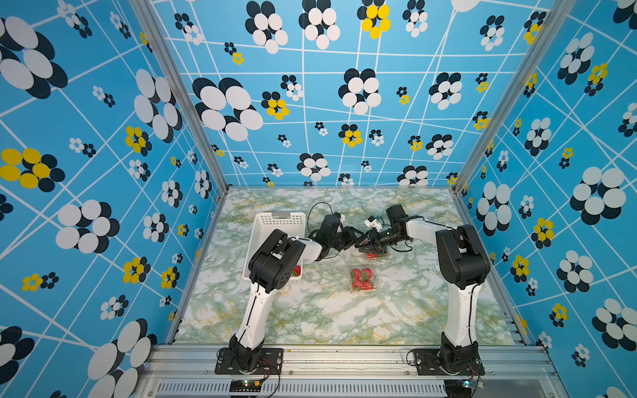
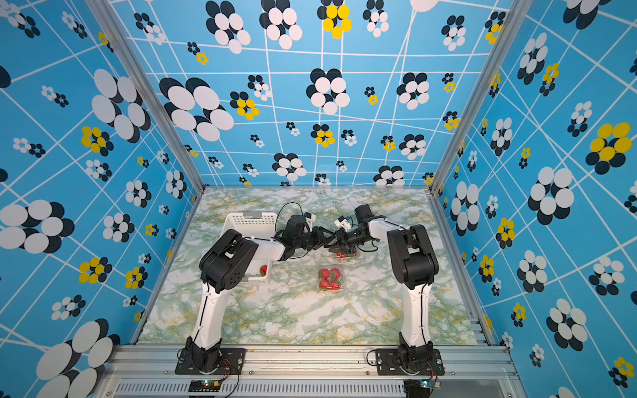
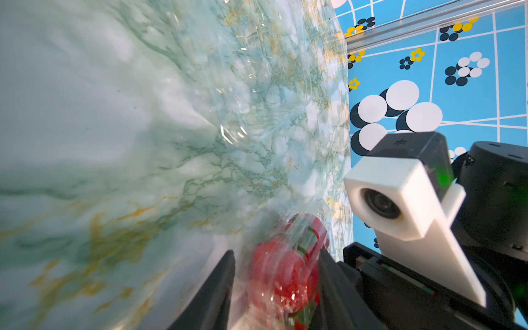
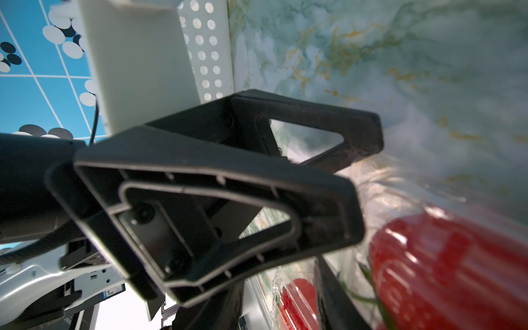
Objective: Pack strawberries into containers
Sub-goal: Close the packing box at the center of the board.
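Note:
A clear container (image 1: pixel 375 255) with red strawberries (image 3: pixel 281 271) in it sits mid-table, under both grippers. My left gripper (image 3: pixel 277 253) reaches in from the left, its jaws part open at this container. From the right, my right gripper (image 4: pixel 281 274) is shut on the container's edge, with a strawberry (image 4: pixel 297 303) behind the plastic between its jaws. In both top views the two grippers (image 1: pixel 356 237) (image 1: pixel 367 246) nearly touch. A second container (image 1: pixel 363 279), closed and full of strawberries, lies nearer the front. A third, empty one (image 3: pixel 257 97) lies beyond.
A white perforated basket (image 1: pixel 265 220) stands at the left of the table, partly under my left arm, with a strawberry (image 1: pixel 297 270) showing at its near end. Patterned blue walls close in the marbled table (image 1: pixel 310 317) on three sides.

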